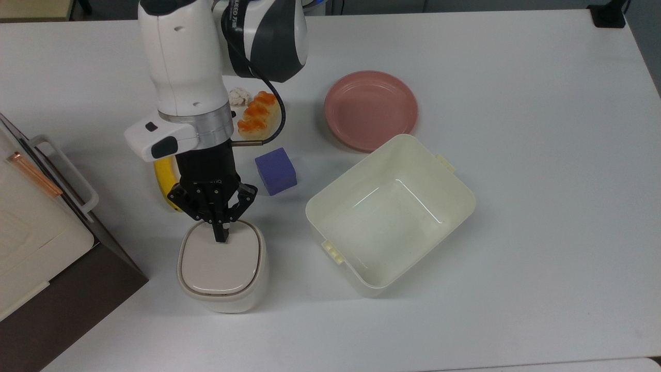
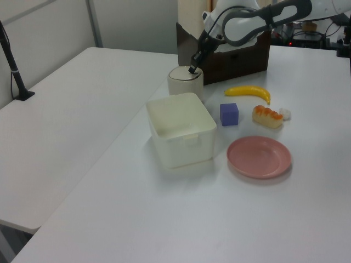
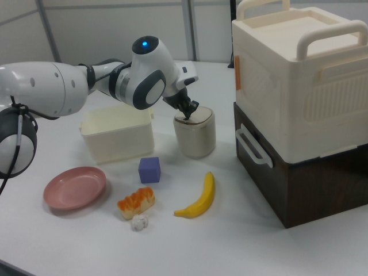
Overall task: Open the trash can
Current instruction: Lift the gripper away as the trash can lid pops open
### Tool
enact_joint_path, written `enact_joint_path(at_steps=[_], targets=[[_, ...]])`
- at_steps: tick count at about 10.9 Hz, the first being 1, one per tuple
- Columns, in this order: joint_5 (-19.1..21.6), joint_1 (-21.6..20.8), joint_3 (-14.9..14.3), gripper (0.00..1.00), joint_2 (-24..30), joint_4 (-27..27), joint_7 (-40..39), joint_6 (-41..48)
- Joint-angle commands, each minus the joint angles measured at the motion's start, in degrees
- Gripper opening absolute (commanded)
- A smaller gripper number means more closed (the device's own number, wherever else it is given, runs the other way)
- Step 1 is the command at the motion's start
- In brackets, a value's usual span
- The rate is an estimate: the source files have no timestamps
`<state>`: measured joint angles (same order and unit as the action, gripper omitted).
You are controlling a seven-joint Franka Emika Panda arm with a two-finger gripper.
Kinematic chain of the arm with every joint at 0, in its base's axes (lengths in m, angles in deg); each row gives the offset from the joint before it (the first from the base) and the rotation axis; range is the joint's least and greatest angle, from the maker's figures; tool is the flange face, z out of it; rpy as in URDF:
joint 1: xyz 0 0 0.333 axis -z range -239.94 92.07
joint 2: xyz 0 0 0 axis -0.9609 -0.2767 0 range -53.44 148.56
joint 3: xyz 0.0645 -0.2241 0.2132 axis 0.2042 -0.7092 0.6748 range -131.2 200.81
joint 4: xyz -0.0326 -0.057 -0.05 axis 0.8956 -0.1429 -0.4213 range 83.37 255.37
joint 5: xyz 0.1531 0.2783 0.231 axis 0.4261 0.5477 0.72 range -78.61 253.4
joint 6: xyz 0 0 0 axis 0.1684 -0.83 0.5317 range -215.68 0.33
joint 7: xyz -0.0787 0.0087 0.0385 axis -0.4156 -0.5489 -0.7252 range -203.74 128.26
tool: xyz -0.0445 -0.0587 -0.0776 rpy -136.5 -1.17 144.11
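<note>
The trash can (image 1: 222, 268) is a small cream-white bin with a beige flip lid slightly raised at the gripper's side, low on the top view's left. My black gripper (image 1: 221, 235) points down at a slant, shut, with its joined tips on the lid's far edge in the top view. The left view has the trash can (image 2: 185, 82) behind the tub with the gripper (image 2: 191, 69) on its top. In the right view the gripper (image 3: 188, 117) rests on the trash can (image 3: 195, 135) beside the big box.
A lidless cream tub (image 1: 361, 175) stands right of the can, a pink plate (image 1: 371, 109) behind it. A purple cube (image 1: 276, 171), a banana (image 1: 162, 181) and an orange-topped bread (image 1: 256, 118) lie by the arm. A cream box on a dark base (image 1: 31, 232) fills the top view's left edge.
</note>
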<state>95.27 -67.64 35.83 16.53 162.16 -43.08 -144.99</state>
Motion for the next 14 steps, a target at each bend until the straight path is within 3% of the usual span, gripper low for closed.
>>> enact_joint_path(at_steps=[1,8,10,13,14], targets=[[1.27,1.52,1.52,0.0,3.34,1.15,1.82,2.88],[3.73,3.02,1.79,0.0,15.72,1.06,1.65,18.69],[3.55,3.98,1.44,0.0,19.94,0.97,0.95,27.63],[3.38,6.97,0.3,0.0,27.23,-0.77,-2.92,50.88],[2.94,6.8,-0.23,0.0,28.91,-0.78,-2.92,54.02]])
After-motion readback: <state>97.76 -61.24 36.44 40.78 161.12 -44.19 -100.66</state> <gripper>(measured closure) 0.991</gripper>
